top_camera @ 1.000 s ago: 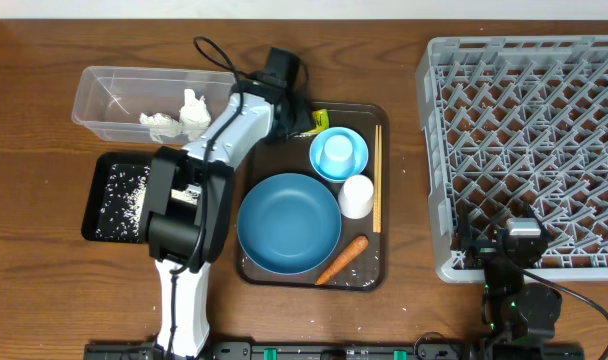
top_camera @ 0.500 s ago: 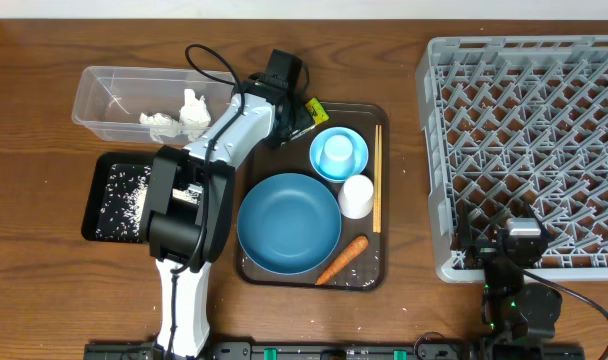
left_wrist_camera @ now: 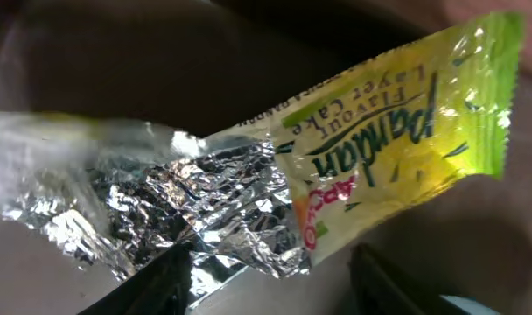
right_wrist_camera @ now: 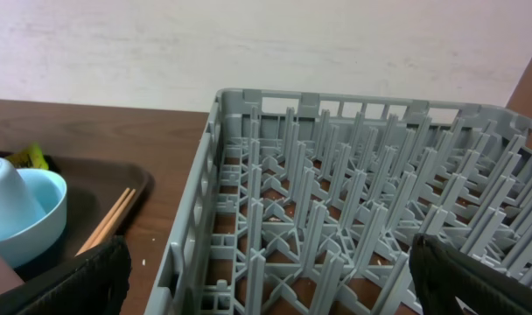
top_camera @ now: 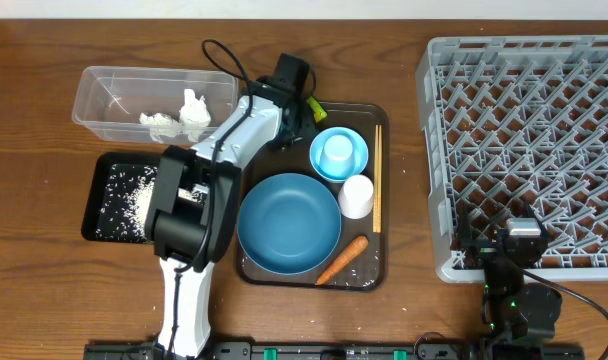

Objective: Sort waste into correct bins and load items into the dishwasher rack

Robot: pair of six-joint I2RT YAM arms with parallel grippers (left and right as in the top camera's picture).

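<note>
Yellow-green film backed with silver foil: the wrapper (left_wrist_camera: 371, 149) lies crinkled at the back-left corner of the brown serving tray (top_camera: 374, 272), printed end flat and foil end bunched.

The left gripper (left_wrist_camera: 275, 284) sits low over that corner. Its 2 fingers are partly apart, and the bunched foil reaches down between them. Nothing is clamped yet, and whether a pad already brushes the foil cannot be told.

The step in hand is judged to be the pick of this wrapper.
- Close on the bunched foil, which gives the pads bulk. The flat film would likely slip.
- Lift above the tray's rim before travelling, so the trailing film does not drag.
- Keep away from the light-blue bowl (top_camera: 359, 165), which sits on the tray just right of the wrapper.

The clear tub (top_camera: 104, 100), off the tray's back-left side, already holds crumpled paper (top_camera: 179, 120) and seems the likely destination. The black tray (top_camera: 89, 215), left of the serving tray, holds rice (top_camera: 124, 195).

The right gripper (right_wrist_camera: 270, 271), spread fully and empty, waits right of the tray at the grey rack (right_wrist_camera: 336, 201).
</note>
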